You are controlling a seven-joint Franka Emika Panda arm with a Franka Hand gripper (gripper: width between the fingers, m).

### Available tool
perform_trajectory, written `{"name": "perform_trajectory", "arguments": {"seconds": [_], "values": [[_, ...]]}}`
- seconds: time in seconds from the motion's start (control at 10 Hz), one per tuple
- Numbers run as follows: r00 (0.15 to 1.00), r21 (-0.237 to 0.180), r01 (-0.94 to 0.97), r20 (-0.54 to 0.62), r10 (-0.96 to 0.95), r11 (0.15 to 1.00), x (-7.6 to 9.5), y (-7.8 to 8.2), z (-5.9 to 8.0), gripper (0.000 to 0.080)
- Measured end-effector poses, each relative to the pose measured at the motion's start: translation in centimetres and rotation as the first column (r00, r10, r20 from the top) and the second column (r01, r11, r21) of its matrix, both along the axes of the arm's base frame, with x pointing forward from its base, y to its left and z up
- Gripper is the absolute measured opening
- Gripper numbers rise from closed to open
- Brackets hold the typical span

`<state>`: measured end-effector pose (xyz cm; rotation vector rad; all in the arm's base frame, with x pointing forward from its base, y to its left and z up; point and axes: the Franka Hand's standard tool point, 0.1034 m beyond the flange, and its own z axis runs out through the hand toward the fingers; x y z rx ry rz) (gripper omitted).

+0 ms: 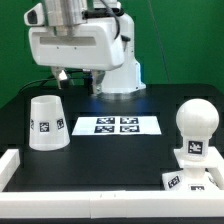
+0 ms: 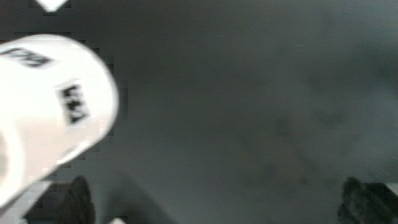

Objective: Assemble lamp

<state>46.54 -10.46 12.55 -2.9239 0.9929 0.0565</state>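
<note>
The white cone shade (image 1: 47,122) stands wide end down on the black table at the exterior view's left, showing a square tag. It also shows in the wrist view (image 2: 45,100), off to one side of the jaws. The round white bulb (image 1: 195,117) sits on the angular tagged base (image 1: 190,160) at the exterior view's right. My gripper (image 1: 75,72) hangs above the table behind the shade, apart from every part. In the wrist view my gripper (image 2: 217,205) is open and empty, with both dark fingertips (image 2: 63,200) wide apart over bare table.
The marker board (image 1: 117,125) lies flat in the middle of the table. A raised white rim (image 1: 60,175) runs along the table's front and left edges. The arm's white base (image 1: 120,75) stands at the back, with cables beside it.
</note>
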Motion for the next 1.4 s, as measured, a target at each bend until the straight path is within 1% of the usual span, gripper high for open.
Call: {"name": "perform_trajectory", "arguments": {"seconds": [0.1,0.2,0.3,0.5,0.6,0.7,0.8,0.9,1.0,1.1,1.2,1.3,1.4], "values": [[1.000,-0.012,-0.023,-0.005,0.023,1.000,-1.1,-1.4,-0.6,0.0699],[1.000,-0.018,-0.014,-0.009,0.014,1.000,-1.9,-1.8,-1.1,0.0699],[1.000,-0.025,-0.018,-0.007,0.018,1.000,-2.3,-2.0,-1.5,0.0699],[1.000,-0.040,-0.024,-0.007,0.024,0.999,-2.5,-2.7,-2.5,0.0699],[1.000,-0.060,-0.017,-0.003,0.017,0.998,-2.4,-2.8,-3.4,0.0699],[1.000,-0.074,-0.022,-0.006,0.021,0.997,-2.3,-2.6,-4.2,0.0699],[1.000,-0.075,-0.029,-0.004,0.029,0.997,-1.9,-2.1,-4.3,0.0699],[0.999,-0.075,-0.033,-0.004,0.033,0.997,-1.9,-2.2,-4.2,0.0699],[0.999,-0.076,-0.033,-0.006,0.033,0.997,-2.0,-2.2,-4.3,0.0596],[0.999,-0.076,-0.034,-0.006,0.033,0.997,-2.0,-2.2,-4.3,0.0460],[0.999,-0.076,-0.034,-0.007,0.033,0.997,-2.0,-2.2,-4.4,0.0460],[0.999,-0.077,-0.034,-0.008,0.033,0.997,-2.0,-2.2,-4.4,0.0275],[0.999,-0.077,-0.034,-0.008,0.033,0.996,-2.0,-2.2,-4.4,0.0140]]}}
